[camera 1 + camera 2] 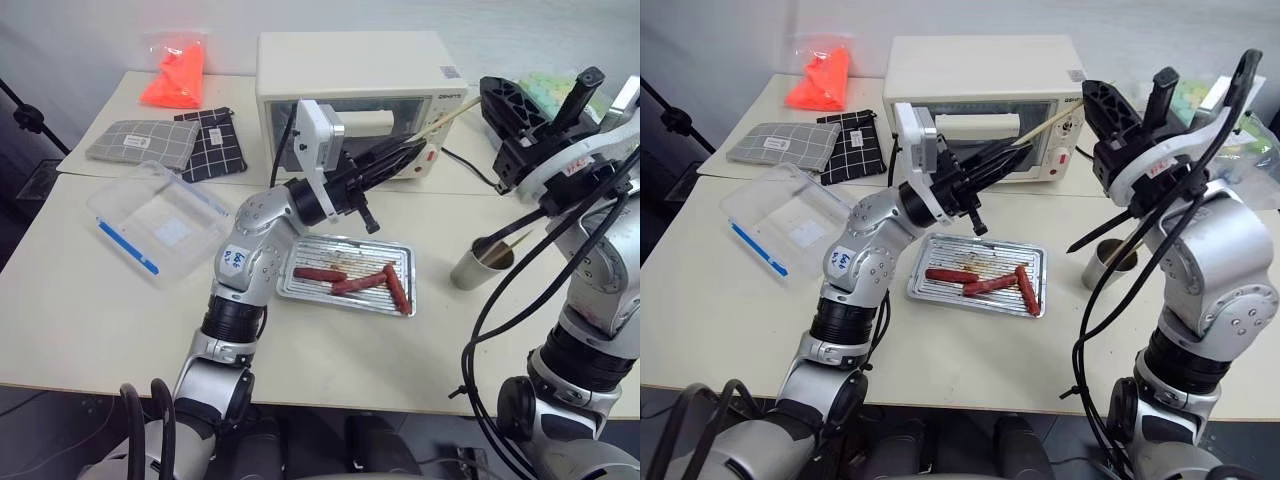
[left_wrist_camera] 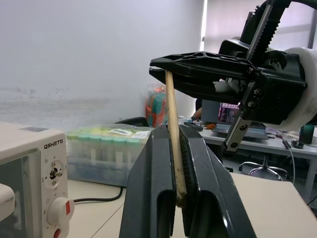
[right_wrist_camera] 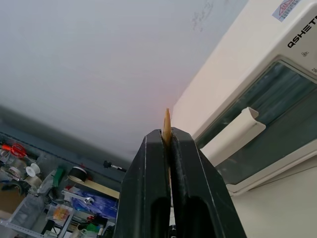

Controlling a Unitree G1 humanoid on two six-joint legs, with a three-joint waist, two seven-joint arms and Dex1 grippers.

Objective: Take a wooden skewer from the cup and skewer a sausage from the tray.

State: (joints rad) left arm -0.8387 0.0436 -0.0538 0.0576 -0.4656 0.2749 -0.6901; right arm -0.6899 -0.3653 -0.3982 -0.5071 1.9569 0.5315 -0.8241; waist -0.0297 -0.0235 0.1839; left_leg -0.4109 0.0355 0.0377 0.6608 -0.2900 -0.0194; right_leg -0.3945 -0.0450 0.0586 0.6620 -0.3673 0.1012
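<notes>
Head views: we see the wooden skewer (image 1: 445, 116) held at both ends, running slantwise up from the left gripper (image 1: 405, 150) to the right gripper (image 1: 492, 98), above the tray (image 1: 300, 285); the sausages lie below, nearer the left arm.

Left wrist view: fingers (image 2: 148, 198) clamped on the stick.

Right wrist view: fingers (image 3: 143, 198) pinched shut on its tip.

Two pale desks (image 1: 80, 300) stand pushed together against a plain grey-white wall (image 1: 80, 35), with dark floor (image 1: 20, 215) showing beside them. Beyond, another desk (image 2: 297, 148) with an office chair (image 2: 255, 166) sits beneath a bright window (image 2: 225, 20), and a shelf of tools (image 3: 44, 193) lines the lower wall.
</notes>
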